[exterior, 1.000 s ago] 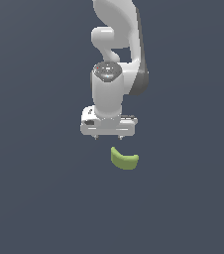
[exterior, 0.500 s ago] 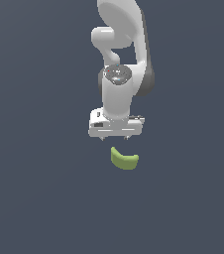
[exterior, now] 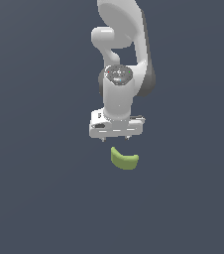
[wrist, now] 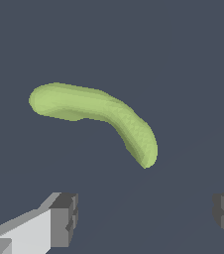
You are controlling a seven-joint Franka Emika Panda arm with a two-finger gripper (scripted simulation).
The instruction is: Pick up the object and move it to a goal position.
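One object, one spread gripper

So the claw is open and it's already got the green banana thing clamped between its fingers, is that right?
Not quite. The claw is open, but it holds nothing. In the wrist view the green banana thing lies free on the floor, apart from both fingers, and no part of it sits between them. The exterior view agrees: a gap shows between the claw and the banana thing.

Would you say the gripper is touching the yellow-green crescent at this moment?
Apart. The wrist view shows bare floor between the object and both fingertips of the open gripper.
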